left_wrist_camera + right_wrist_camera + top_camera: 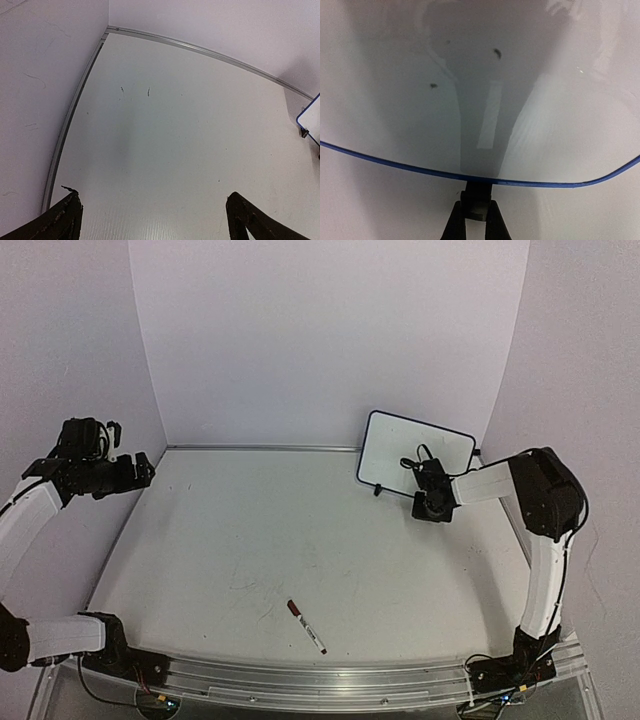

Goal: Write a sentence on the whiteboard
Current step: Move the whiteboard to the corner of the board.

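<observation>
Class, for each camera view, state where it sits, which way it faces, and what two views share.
Top external: above, behind the bases, facing the table; left arm and right arm show.
Left wrist: looks down across the table; open left gripper shows.
Right wrist: close up, facing the whiteboard; shut right gripper shows.
Shared: the whiteboard, all three.
</observation>
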Robot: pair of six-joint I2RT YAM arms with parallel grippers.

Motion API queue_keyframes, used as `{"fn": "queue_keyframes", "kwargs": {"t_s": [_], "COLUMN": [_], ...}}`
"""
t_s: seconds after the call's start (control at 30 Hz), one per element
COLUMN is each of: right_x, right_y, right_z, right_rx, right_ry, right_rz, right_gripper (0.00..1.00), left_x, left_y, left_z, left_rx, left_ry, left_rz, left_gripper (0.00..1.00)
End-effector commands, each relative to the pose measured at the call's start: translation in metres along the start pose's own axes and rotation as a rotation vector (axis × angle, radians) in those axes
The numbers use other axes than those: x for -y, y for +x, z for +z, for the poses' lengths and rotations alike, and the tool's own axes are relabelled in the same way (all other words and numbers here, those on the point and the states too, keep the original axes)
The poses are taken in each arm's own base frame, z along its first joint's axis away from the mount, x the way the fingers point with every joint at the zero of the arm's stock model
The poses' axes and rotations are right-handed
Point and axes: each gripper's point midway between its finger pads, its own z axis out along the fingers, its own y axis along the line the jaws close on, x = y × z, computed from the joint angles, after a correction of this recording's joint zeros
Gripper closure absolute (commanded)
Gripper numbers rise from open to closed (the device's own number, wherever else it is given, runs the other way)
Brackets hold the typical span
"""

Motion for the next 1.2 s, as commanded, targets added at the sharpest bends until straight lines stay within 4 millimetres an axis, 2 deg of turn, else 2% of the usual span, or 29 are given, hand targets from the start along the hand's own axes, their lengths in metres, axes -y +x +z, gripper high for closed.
{"fn": "queue_keyframes", "kwargs": {"t_s": [0.0, 0.23, 0.63, 0.8, 1.0, 1.07, 1.17], "right_x": [-0.044, -0.088, -0.160, -0.174, -0.176, -0.177, -0.179], "right_y": [0.025, 0.041, 0.088, 0.105, 0.115, 0.116, 0.116], "right_z": [-0.029, -0.059, -0.103, -0.117, -0.121, -0.122, -0.127], "right_rx": [-0.036, -0.019, -0.016, -0.023, -0.042, -0.047, -0.046], "right_ry": [-0.164, -0.268, -0.402, -0.439, -0.459, -0.464, -0.480], "right_rz": [-0.125, -0.236, -0.429, -0.485, -0.499, -0.500, -0.503], "right_gripper": [1.00, 1.00, 1.00, 1.00, 1.00, 0.95, 0.73], "left_x": [-0.002, -0.005, -0.007, -0.013, -0.013, -0.013, -0.014], "left_y": [-0.003, -0.002, 0.000, 0.001, 0.001, 0.001, 0.001], "left_z": [0.003, 0.005, 0.008, 0.009, 0.011, 0.011, 0.012], "left_rx": [0.014, 0.009, -0.002, -0.004, -0.006, -0.008, -0.011], "left_ry": [-0.016, -0.032, -0.040, -0.072, -0.077, -0.077, -0.078], "left_rz": [0.011, 0.013, 0.016, 0.017, 0.018, 0.018, 0.018], "left_gripper": [0.01, 0.01, 0.01, 0.01, 0.01, 0.01, 0.00]}}
